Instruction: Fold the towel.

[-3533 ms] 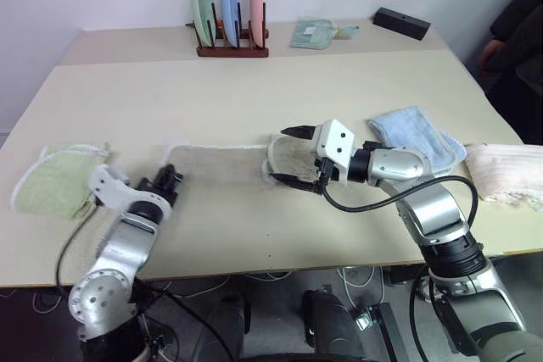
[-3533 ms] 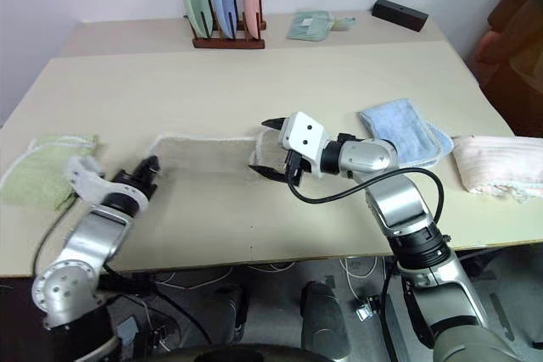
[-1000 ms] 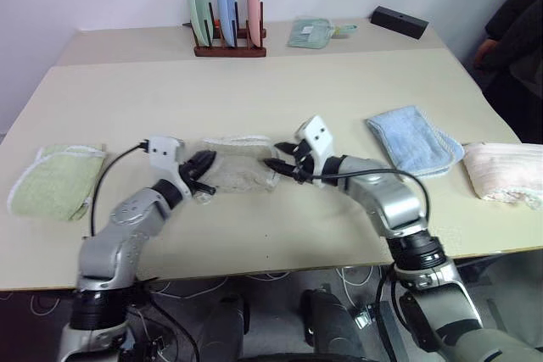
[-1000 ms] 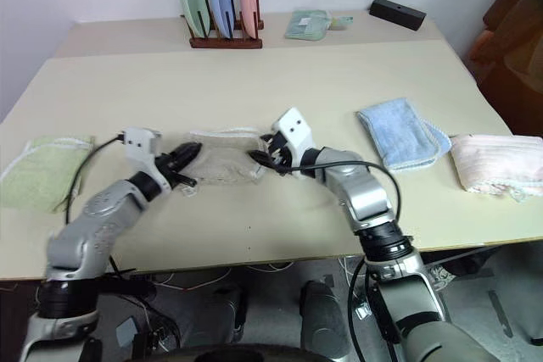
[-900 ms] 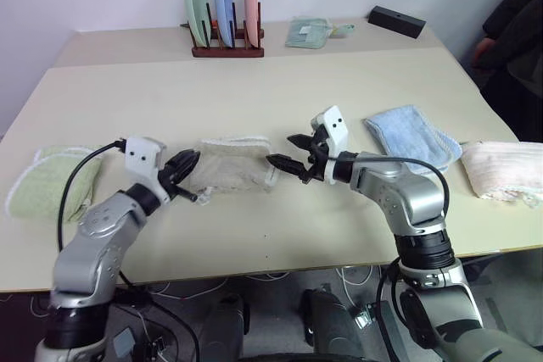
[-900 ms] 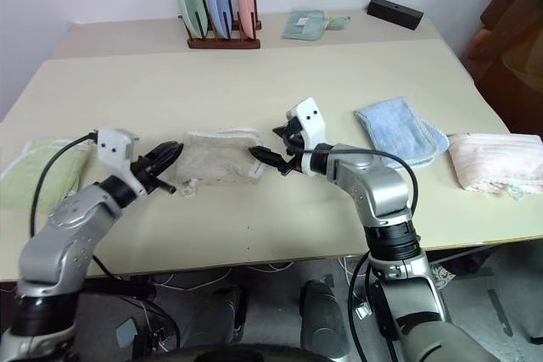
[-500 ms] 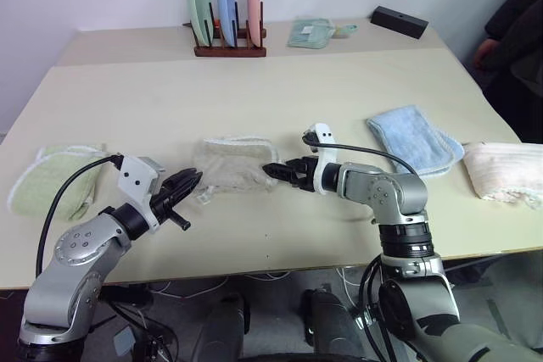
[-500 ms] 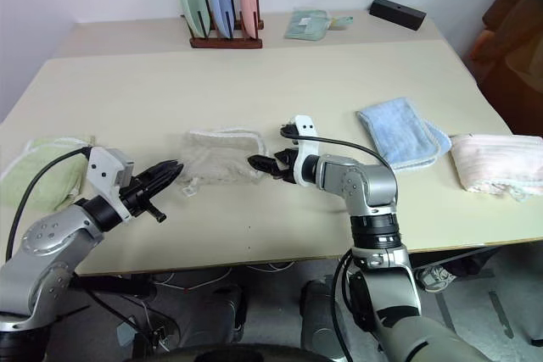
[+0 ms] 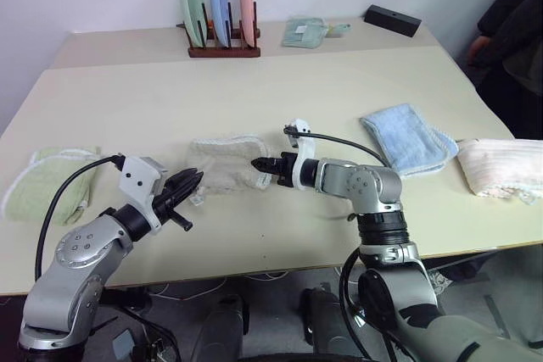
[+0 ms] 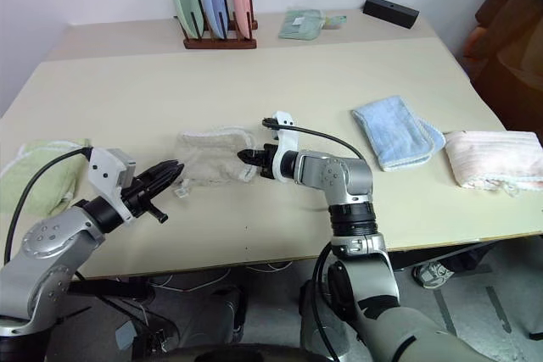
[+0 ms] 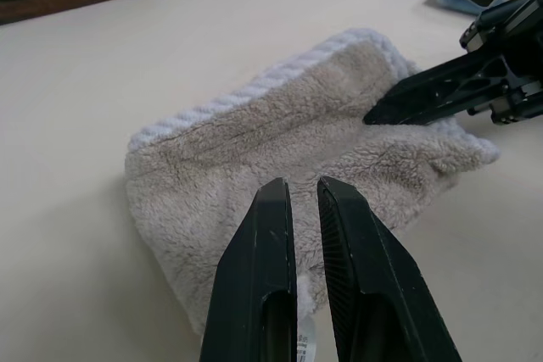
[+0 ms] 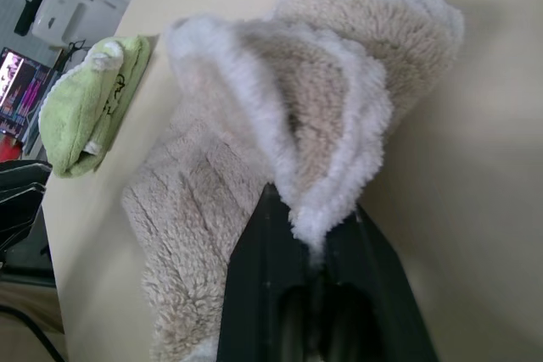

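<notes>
The beige towel (image 9: 222, 164) with white corded trim lies folded into a small bundle near the middle of the table (image 9: 280, 91). My right gripper (image 9: 259, 164) is at its right end, shut on the white-trimmed edge (image 12: 335, 184), which bulges up between the black fingers (image 12: 263, 252). My left gripper (image 9: 192, 179) hovers just off the towel's near-left corner, shut and holding nothing, pointing at the bundle. A small white tag (image 10: 181, 192) lies by that corner.
A folded light green cloth (image 9: 47, 188) lies at the left edge. A light blue cloth (image 9: 407, 137) and a pink one (image 9: 501, 167) lie on the right. At the back stand a plate rack (image 9: 216, 6), a green dustpan (image 9: 307, 31) and a black box (image 9: 393, 19). A person (image 9: 513, 31) sits at far right.
The long flat towel has been folded over into a short bundle. My left gripper has moved a little to the right and slightly up. My right gripper has gone from open to shut on the towel's right edge.
</notes>
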Tool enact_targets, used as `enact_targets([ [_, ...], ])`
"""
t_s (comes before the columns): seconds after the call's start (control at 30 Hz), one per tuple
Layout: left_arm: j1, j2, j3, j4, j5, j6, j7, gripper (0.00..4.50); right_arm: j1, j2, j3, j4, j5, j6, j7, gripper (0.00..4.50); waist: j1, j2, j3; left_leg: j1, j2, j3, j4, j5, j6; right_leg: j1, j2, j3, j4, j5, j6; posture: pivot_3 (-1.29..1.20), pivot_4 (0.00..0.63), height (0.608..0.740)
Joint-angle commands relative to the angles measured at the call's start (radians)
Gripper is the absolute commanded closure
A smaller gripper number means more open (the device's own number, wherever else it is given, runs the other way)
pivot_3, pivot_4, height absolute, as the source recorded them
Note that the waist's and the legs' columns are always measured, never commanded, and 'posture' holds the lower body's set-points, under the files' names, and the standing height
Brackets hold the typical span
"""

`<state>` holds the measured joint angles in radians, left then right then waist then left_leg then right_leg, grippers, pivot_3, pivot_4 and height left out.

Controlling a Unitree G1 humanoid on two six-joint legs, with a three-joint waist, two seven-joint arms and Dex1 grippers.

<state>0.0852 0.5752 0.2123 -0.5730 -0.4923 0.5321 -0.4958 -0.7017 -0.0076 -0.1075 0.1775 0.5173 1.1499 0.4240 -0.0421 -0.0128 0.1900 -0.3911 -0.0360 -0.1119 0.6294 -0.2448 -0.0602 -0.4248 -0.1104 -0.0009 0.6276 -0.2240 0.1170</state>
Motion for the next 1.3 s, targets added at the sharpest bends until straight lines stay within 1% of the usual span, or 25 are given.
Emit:
enact_targets([
  [0.03, -0.009, -0.005, 0.000, -0.036, -0.002, -0.003, 0.007, 4.03, -0.025, -0.034, -0.046, -0.126, 0.049, -0.027, 0.007, 4.42, 0.001, 0.000, 0.000, 0.000, 0.000, 0.000, 0.000, 0.000, 0.000, 0.000, 0.000, 0.000, 0.000, 0.000, 0.000, 0.00, 0.150, 0.740],
  [0.1, -0.022, -0.011, -0.004, -0.036, -0.006, 0.002, 0.014, 4.03, -0.052, -0.072, -0.119, -0.192, 0.085, -0.043, -0.009, 4.42, 0.005, 0.001, 0.001, -0.001, 0.000, 0.000, 0.000, 0.000, 0.000, 0.000, 0.000, 0.000, 0.000, 0.000, 0.000, 0.00, 0.150, 0.740],
  [0.17, -0.035, -0.020, -0.009, -0.038, -0.012, 0.006, 0.018, 4.03, -0.082, -0.128, -0.209, -0.216, 0.102, -0.048, -0.055, 4.42, 0.009, 0.001, 0.001, -0.001, 0.000, 0.000, 0.001, 0.000, 0.000, 0.000, 0.000, 0.000, 0.000, 0.000, 0.000, 0.00, 0.150, 0.740],
  [0.23, -0.052, -0.029, -0.025, -0.032, -0.008, 0.008, 0.020, 4.03, -0.103, -0.190, -0.299, -0.214, 0.113, -0.049, -0.104, 4.42, 0.014, 0.001, 0.001, -0.001, -0.001, 0.000, 0.001, 0.000, 0.000, 0.000, -0.001, 0.000, 0.000, 0.000, 0.000, 0.00, 0.150, 0.740],
  [0.33, -0.107, -0.052, -0.087, 0.005, 0.006, 0.006, 0.013, 4.03, -0.119, -0.292, -0.464, -0.178, 0.109, -0.052, -0.217, 4.42, 0.029, 0.000, 0.000, -0.001, -0.001, 0.000, 0.000, 0.000, 0.000, 0.000, 0.000, 0.000, -0.001, 0.000, 0.000, 0.00, 0.150, 0.740],
  [0.43, -0.159, -0.072, -0.135, 0.041, 0.017, 0.002, 0.003, 4.03, -0.102, -0.321, -0.591, -0.147, 0.125, -0.045, -0.323, 4.42, 0.030, 0.000, 0.000, -0.002, -0.001, 0.001, 0.001, 0.000, 0.000, 0.000, -0.001, 0.000, -0.001, 0.000, 0.000, 0.00, 0.150, 0.740],
  [0.5, -0.203, -0.088, -0.168, 0.072, 0.022, -0.003, -0.008, 4.03, -0.064, -0.309, -0.718, -0.155, 0.142, -0.028, -0.428, 4.42, 0.025, 0.000, 0.000, -0.001, -0.001, 0.001, 0.000, 0.000, 0.000, 0.000, -0.001, 0.000, -0.001, 0.000, 0.000, 0.00, 0.150, 0.740],
  [0.53, -0.217, -0.094, -0.178, 0.082, 0.023, -0.004, -0.012, 4.03, -0.050, -0.303, -0.759, -0.162, 0.151, -0.017, -0.463, 4.42, 0.025, 0.001, 0.000, -0.001, 0.000, 0.001, 0.000, 0.000, 0.000, 0.000, -0.001, 0.000, -0.001, 0.000, 0.000, 0.00, 0.150, 0.740],
  [0.7, -0.246, -0.109, -0.211, 0.114, 0.035, -0.014, -0.036, 4.03, 0.065, -0.261, -0.856, -0.283, 0.198, 0.049, -0.580, 4.42, 0.020, 0.003, 0.001, -0.001, 0.000, 0.002, 0.000, 0.000, 0.001, 0.000, -0.001, 0.001, 0.000, 0.000, 0.000, 0.00, 0.150, 0.740],
  [0.8, -0.248, -0.113, -0.222, 0.124, 0.041, -0.019, -0.046, 4.03, 0.094, -0.246, -0.875, -0.316, 0.222, 0.077, -0.625, 4.42, 0.021, 0.005, 0.000, -0.001, 0.000, 0.002, 0.001, 0.000, 0.001, 0.000, -0.001, 0.001, 0.000, 0.000, 0.000, 0.00, 0.150, 0.740],
  [0.93, -0.253, -0.119, -0.237, 0.138, 0.051, -0.026, -0.058, 4.03, 0.117, -0.242, -0.878, -0.328, 0.241, 0.070, -0.657, 4.42, 0.025, 0.005, 0.000, -0.001, 0.000, 0.002, 0.001, 0.000, 0.001, 0.000, -0.001, 0.001, 0.000, 0.000, 0.000, 0.00, 0.150, 0.740],
  [0.97, -0.256, -0.121, -0.241, 0.143, 0.055, -0.028, -0.061, 4.03, 0.116, -0.244, -0.881, -0.330, 0.251, 0.059, -0.658, 4.14, 0.025, 0.005, 0.000, -0.001, 0.000, 0.002, 0.001, 0.000, 0.001, 0.000, -0.001, 0.001, 0.000, 0.000, 0.000, 0.00, 0.150, 0.740],
  [1.07, -0.262, -0.128, -0.245, 0.153, 0.058, -0.029, -0.066, 4.03, 0.121, -0.269, -0.858, -0.344, 0.262, 0.018, -0.642, 3.03, 0.025, 0.005, 0.000, -0.001, 0.000, 0.002, 0.001, 0.000, 0.001, 0.000, -0.001, 0.001, 0.000, 0.000, 0.000, 0.00, 0.150, 0.740],
  [1.17, -0.261, -0.135, -0.250, 0.157, 0.065, -0.031, -0.069, 4.03, 0.138, -0.315, -0.807, -0.357, 0.238, -0.039, -0.610, 1.50, 0.024, 0.005, 0.000, -0.001, 0.000, 0.002, 0.001, 0.000, 0.001, 0.000, -0.001, 0.001, 0.000, 0.000, 0.000, 0.00, 0.150, 0.740],
  [1.2, -0.263, -0.140, -0.254, 0.157, 0.069, -0.031, -0.066, 4.03, 0.144, -0.331, -0.793, -0.353, 0.231, -0.057, -0.601, 0.93, 0.024, 0.005, 0.000, -0.001, 0.000, 0.002, 0.001, 0.000, 0.001, 0.000, -0.001, 0.001, 0.000, 0.000, 0.000, 0.00, 0.150, 0.740],
  [1.23, -0.261, -0.139, -0.248, 0.165, 0.071, -0.038, -0.071, 4.03, 0.157, -0.373, -0.747, -0.374, 0.189, -0.108, -0.577, 0.57, 0.025, 0.005, 0.000, -0.001, 0.000, 0.002, 0.001, 0.000, 0.001, 0.000, -0.001, 0.001, 0.000, 0.000, 0.000, 0.00, 0.150, 0.740],
  [1.3, -0.266, -0.146, -0.228, 0.188, 0.081, -0.058, -0.062, 4.03, 0.180, -0.451, -0.658, -0.398, 0.109, -0.208, -0.528, 0.57, 0.025, 0.005, 0.000, -0.001, -0.001, 0.002, 0.001, 0.000, 0.001, 0.000, -0.001, 0.001, 0.000, 0.000, 0.000, 0.00, 0.150, 0.740],
])
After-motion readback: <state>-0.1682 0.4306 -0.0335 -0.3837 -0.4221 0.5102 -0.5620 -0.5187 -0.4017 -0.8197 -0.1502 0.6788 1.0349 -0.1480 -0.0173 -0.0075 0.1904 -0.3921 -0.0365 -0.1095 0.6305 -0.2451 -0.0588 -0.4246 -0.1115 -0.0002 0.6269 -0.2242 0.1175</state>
